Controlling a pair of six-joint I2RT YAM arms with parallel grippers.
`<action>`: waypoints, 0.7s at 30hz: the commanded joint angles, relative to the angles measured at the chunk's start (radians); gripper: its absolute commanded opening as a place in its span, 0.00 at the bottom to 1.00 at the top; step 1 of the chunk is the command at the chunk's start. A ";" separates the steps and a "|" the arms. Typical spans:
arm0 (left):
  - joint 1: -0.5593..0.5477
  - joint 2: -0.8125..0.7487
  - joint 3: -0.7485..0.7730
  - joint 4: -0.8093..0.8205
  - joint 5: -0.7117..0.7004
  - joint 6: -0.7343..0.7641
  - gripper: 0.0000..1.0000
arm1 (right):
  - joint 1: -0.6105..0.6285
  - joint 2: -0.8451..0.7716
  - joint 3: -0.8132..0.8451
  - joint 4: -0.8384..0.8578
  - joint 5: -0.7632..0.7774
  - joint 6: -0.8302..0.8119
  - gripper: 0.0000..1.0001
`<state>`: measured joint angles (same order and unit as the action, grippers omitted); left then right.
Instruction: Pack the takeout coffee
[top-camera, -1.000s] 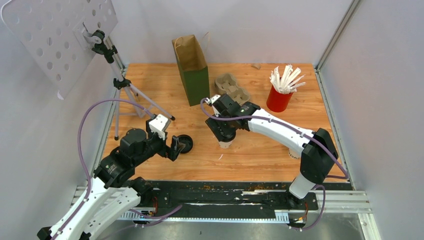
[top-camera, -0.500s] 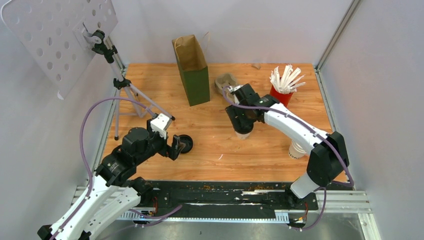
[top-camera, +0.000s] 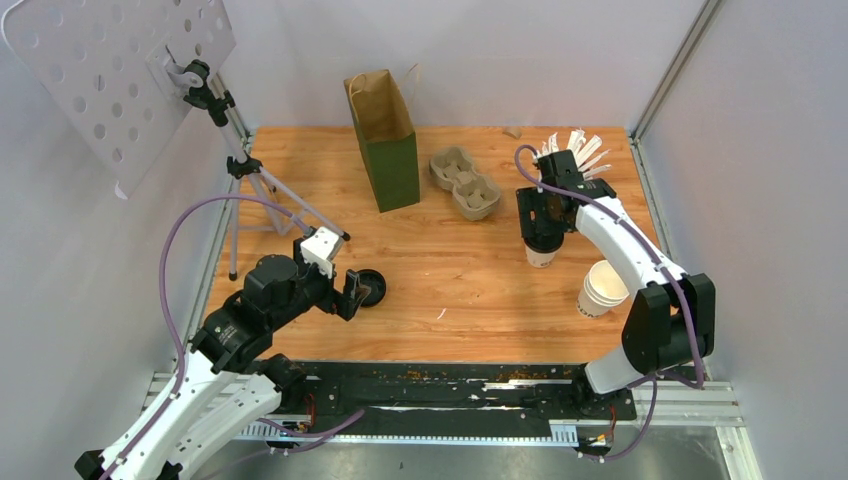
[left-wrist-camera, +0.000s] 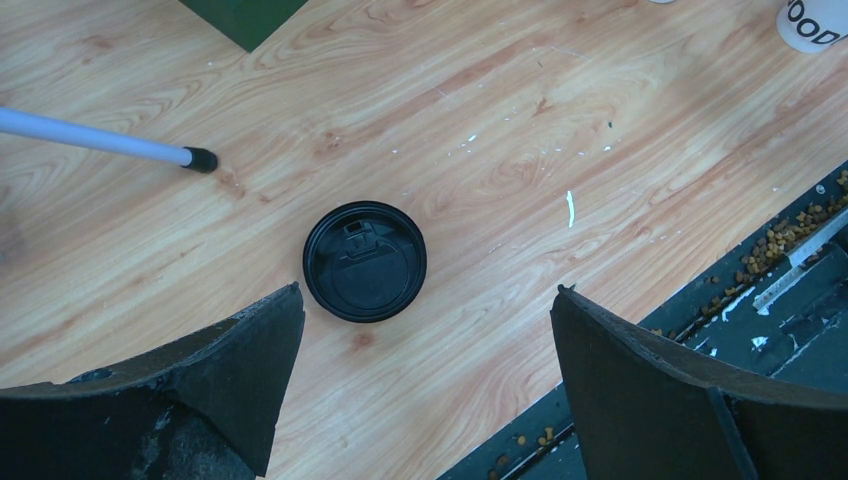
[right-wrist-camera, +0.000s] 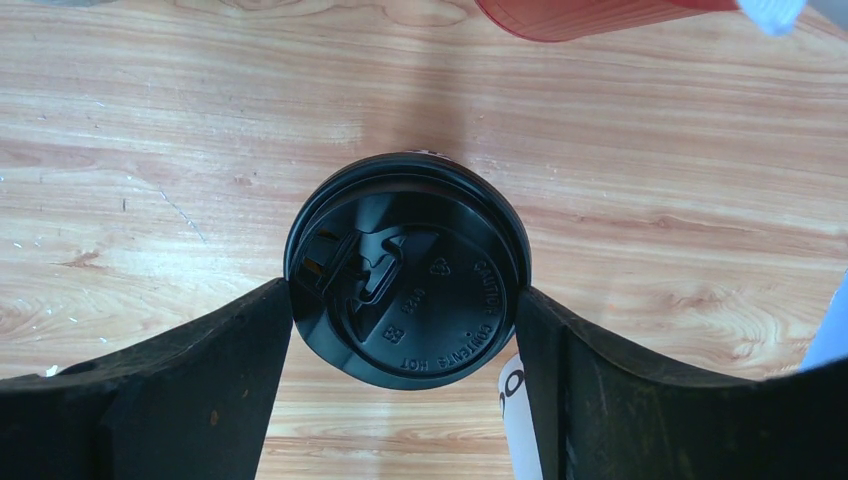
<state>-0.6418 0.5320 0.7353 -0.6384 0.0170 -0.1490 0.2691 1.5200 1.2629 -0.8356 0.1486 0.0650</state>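
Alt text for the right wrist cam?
Seen from above, the right gripper clasps a white paper cup by its black lid, one dark finger against each side of the rim. Beneath is the wooden table; part of a red cup shows at the top edge.

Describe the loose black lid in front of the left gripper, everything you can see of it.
The lid is round, black, slightly glossy plastic, with a raised rim and a moulded sip tab near its far edge. It lies flat on the wooden table, seemingly top side up, with no cup under it. Only the table touches it. The left gripper hovers well above it, wide open and clear of it. A tripod foot sits off to one side, apart.
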 joint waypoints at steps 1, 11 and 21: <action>-0.004 -0.009 0.014 0.032 -0.011 0.023 1.00 | -0.018 -0.019 -0.024 0.015 -0.028 -0.021 0.80; -0.005 -0.005 0.015 0.032 -0.011 0.023 1.00 | -0.069 -0.028 -0.058 0.027 -0.055 -0.034 0.88; -0.004 -0.003 0.015 0.030 -0.014 0.022 1.00 | -0.071 -0.078 0.075 -0.070 -0.071 -0.017 1.00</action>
<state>-0.6418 0.5304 0.7353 -0.6384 0.0147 -0.1467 0.2016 1.5005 1.2480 -0.8520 0.0792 0.0486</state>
